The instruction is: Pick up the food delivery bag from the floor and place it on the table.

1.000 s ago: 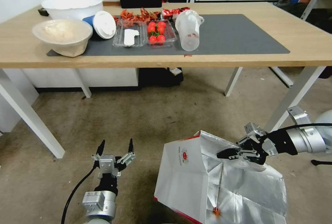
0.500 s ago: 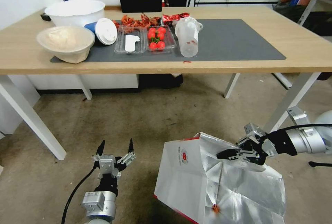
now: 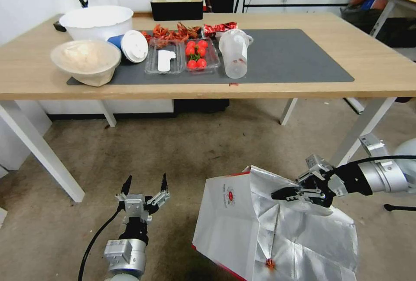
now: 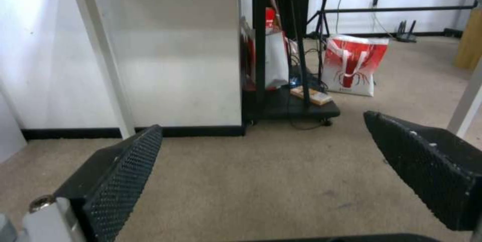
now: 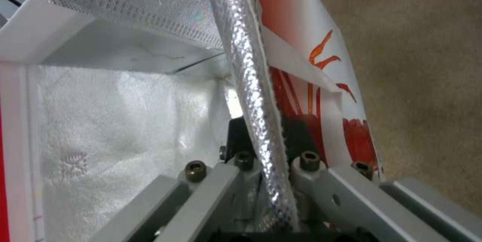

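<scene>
The food delivery bag is at the lower right of the head view, in front of the table and below the level of its top. Its white side panel with the small round red logo faces left, and its silver foil lining is exposed at the open top. Whether its base touches the floor cannot be determined.

The right gripper reaches in from the right and is clamped on the bag's upper wall. In the right wrist view, the two dark fingers are pressed together with the foil-lined edge of the bag pinched between them. One finger lies on the foil side and the other on the red-printed outer face.

The left gripper is positioned low at the left of the bag, well apart from it, and points toward the table. Its fingers are spread wide and hold nothing. In the left wrist view, the two textured pads stand far apart, with bare floor between them.

The table is a wide light-wood top on white legs, carrying a dark grey mat. The right half of the mat is bare. On the left half stand:
- a clear plastic jug;
- a clear tray of red tomatoes;
- a second clear tray;
- a cup with a white lid, lying on its side;
- a beige bowl.

A large white bowl sits behind these, beside the mat.
</scene>
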Controlling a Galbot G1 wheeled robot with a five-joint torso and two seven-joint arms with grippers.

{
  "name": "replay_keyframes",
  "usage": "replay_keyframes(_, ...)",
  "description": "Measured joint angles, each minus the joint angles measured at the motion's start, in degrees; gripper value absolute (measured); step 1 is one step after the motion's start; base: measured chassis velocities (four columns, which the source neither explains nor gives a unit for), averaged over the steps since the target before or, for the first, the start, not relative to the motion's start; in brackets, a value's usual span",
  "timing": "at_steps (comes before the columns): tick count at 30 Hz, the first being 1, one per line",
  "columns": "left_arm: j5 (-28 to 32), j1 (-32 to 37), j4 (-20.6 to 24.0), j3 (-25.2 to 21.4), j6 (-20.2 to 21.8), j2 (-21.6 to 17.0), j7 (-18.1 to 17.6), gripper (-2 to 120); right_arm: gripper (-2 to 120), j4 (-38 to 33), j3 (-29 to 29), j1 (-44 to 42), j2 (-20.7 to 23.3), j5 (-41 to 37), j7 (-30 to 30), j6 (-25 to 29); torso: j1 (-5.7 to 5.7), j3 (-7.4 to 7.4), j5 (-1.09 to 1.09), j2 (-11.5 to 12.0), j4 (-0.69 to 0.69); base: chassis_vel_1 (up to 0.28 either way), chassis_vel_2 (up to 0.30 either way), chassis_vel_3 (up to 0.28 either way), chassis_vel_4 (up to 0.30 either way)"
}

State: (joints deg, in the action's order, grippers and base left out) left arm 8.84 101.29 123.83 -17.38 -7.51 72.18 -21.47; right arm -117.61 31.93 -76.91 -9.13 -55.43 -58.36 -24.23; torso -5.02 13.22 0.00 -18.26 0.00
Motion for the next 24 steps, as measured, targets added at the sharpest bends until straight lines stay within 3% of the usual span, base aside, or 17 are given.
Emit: replay_keyframes(24,0.14,-0.1,0.05,-0.18,0.0,-0.03,-0.05,100,0,-0.19,0.2,0.09,0.32,-0.12,0.04,0.0,-1.78,3.78,0.0,-5.56,0.0,0.0,0.0,0.0,0.0)
